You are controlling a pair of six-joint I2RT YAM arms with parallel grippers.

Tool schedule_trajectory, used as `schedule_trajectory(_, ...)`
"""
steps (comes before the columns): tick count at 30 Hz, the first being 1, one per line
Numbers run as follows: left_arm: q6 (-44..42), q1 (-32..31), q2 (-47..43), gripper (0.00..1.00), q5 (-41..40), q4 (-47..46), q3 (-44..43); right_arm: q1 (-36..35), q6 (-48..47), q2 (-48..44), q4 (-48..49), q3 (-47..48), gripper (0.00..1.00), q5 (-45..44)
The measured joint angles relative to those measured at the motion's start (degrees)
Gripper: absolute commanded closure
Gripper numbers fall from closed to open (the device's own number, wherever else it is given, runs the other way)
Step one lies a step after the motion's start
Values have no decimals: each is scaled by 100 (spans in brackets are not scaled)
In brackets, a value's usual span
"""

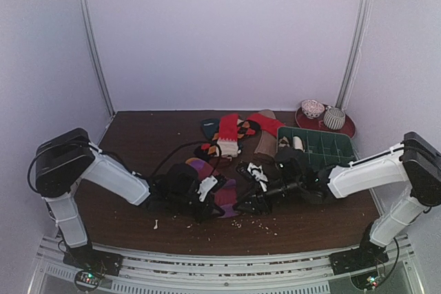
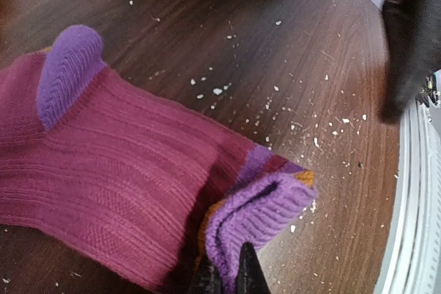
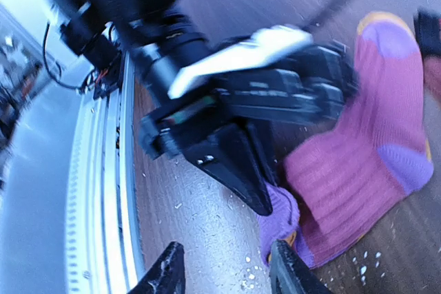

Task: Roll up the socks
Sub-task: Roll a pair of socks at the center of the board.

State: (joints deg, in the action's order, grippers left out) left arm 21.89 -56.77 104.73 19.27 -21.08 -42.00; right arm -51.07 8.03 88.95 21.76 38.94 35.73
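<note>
A magenta sock (image 1: 226,197) with purple heel and purple cuff lies flat on the brown table near the front. In the left wrist view the sock (image 2: 117,177) fills the left side, and my left gripper (image 2: 230,279) is shut on its purple cuff (image 2: 258,211), which is lifted and folded over. In the right wrist view the same sock (image 3: 358,170) lies to the right, with the left gripper's dark fingers (image 3: 238,170) pinching the cuff (image 3: 281,219). My right gripper (image 3: 224,266) is open just in front of the cuff, not touching it. Both grippers (image 1: 238,206) meet at the sock's near end.
Several more socks (image 1: 231,134) lie in a pile at the back centre. A green tray (image 1: 324,146) holds a rolled sock, and a red plate (image 1: 348,129) with two rolled socks stands at the back right. White crumbs dot the table. The metal rail runs along the front edge.
</note>
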Motion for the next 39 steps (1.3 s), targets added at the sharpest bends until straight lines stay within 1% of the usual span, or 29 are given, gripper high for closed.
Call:
schedule_trajectory(4, 61, 87, 76, 100, 365, 411, -243, -629, -1320, -72, 118, -170, 52, -837)
schedule_trajectory(8, 61, 175, 133, 100, 625, 651, -385, -1189, -2345, 387, -63, 17, 53, -1635)
schedule_trajectory(12, 48, 214, 146, 100, 772, 841, -466, -1281, -2999, 748, -188, 175, 53, -2229)
schedule_trajectory(17, -2, 240, 146, 100, 885, 933, -479, -1281, -3519, 870, -280, 332, 54, -2815)
schedule_trajectory(22, -61, 247, 146, 100, 960, 966, -479, -1281, -3762, 946, -396, 393, 55, -3128)
schedule_trajectory(26, -103, 264, 146, 100, 1016, 990, -472, -1279, -3807, 1150, -481, 494, 58, -3185)
schedule_trajectory(32, -190, 323, 146, 100, 1132, 1054, -472, -1276, -3589, 1231, -426, 507, 74, -3171)
schedule_trajectory(33, -205, 343, 140, 98, 1143, 1067, -472, -1279, -3532, 1239, -417, 507, 76, -3169)
schedule_trajectory(34, -219, 363, 125, 92, 1145, 1088, -470, -1274, -3425, 1246, -415, 505, 78, -3141)
schedule_trajectory(36, -249, 391, 55, 83, 1121, 1178, -444, -1228, -3174, 1266, -398, 503, 82, -3005)
schedule_trajectory(37, -254, 413, -11, 78, 1088, 1237, -404, -1200, -3047, 1268, -389, 498, 82, -2924)
schedule_trajectory(39, -286, 470, -205, 72, 981, 1377, -304, -1088, -2765, 1292, -363, 485, 83, -2608)
